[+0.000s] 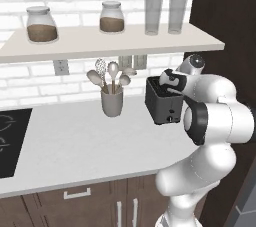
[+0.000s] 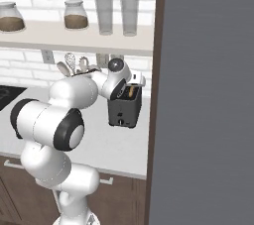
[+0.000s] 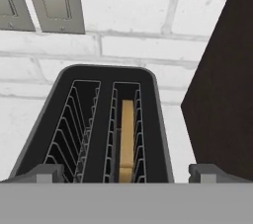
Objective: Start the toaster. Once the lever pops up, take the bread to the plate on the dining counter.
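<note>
The white arm's two-finger gripper hangs directly above the small dark grey boxy toaster, its jaws spread wide and holding nothing; the two dark tips straddle the toaster's near end in the hand view. The toaster stands toward the right end of the pale worktop, close to the white brick wall and beside the dark tall cabinet panel, with a grey utensil cup of spoons to its left.

The flat tan-brown slice of bread stands on edge in the right-hand slot, sunk between the wire guides, only its top edge showing. That edge runs lengthwise along the slot, toward the wall, so the slice presents its thin side upward.

The step in hand looks like either starting the toaster or reaching for the bread; I cannot tell whether the lever is up. If toasting is done, the next move calls for lowering the fingers astride the slice's broad faces, across which the jaws already open, then closing.
</note>
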Controlling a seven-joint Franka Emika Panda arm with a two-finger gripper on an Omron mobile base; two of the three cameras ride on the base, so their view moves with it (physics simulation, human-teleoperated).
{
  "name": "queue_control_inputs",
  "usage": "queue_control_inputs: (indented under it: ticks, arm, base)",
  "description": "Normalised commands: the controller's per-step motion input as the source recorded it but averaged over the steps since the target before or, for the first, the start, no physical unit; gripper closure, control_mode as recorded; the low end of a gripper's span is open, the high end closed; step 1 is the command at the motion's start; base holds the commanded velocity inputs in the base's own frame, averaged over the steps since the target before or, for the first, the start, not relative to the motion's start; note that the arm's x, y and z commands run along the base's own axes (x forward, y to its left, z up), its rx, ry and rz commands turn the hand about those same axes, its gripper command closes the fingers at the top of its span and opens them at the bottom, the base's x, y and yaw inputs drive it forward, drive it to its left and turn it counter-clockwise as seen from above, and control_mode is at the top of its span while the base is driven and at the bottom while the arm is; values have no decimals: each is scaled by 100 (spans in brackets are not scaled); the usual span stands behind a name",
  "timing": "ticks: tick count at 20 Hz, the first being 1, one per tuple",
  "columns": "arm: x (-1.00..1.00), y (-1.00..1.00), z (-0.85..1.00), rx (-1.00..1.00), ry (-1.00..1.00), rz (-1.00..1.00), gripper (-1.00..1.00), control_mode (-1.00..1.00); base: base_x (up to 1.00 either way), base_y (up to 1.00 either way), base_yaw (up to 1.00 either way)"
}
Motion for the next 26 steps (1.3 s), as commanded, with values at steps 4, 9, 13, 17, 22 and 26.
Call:
queue_control_inputs:
  ticks: [4, 9, 13, 17, 22, 26]
  arm:
    - [0, 0, 0, 0, 0, 0, -100, -100]
    - [0, 0, 0, 0, 0, 0, -100, -100]
    - [0, 0, 0, 0, 0, 0, -100, -100]
    - [0, 0, 0, 0, 0, 0, -100, -100]
    - [0, 0, 0, 0, 0, 0, -100, -100]
    - [0, 0, 0, 0, 0, 0, -100, -100]
  base:
    - [0, 0, 0]
    - [0, 0, 0]
    - [0, 0, 0]
    - [0, 0, 0]
    - [0, 0, 0]
    - [0, 0, 0]
